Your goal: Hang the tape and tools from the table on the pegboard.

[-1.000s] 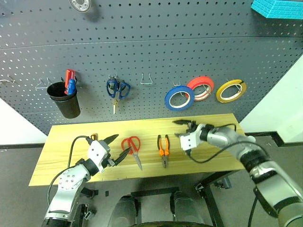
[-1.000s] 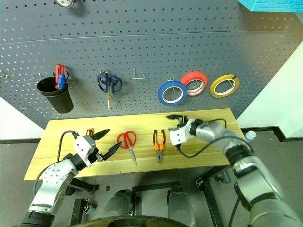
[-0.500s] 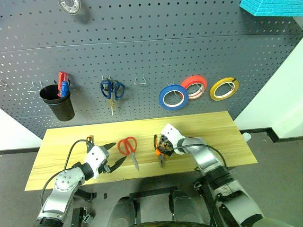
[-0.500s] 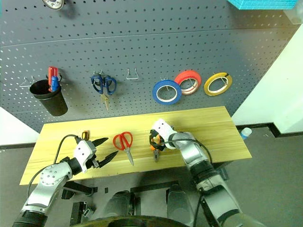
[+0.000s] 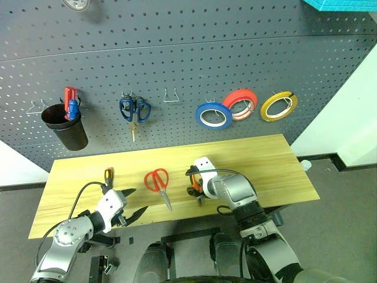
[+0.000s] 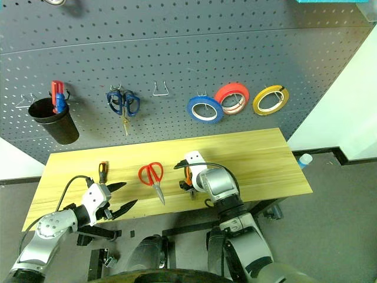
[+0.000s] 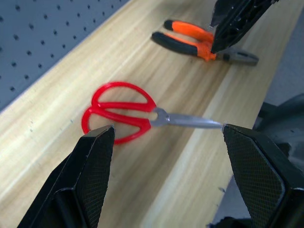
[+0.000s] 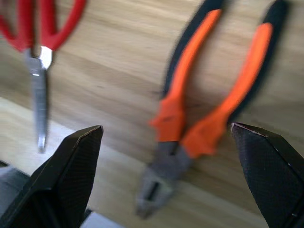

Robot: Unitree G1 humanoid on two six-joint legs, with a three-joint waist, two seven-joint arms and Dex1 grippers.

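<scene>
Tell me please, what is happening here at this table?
A humanoid robot is hanging tools on the dark grey perforated pegboard. The blue roll of tape already hangs there. The right pincer, open, hovers above the orange-and-black pliers on the light yellow wooden table. The left pincer, also open, is near the red-handled scissors. The black-and-orange screwdriver lies on the table too.
</scene>
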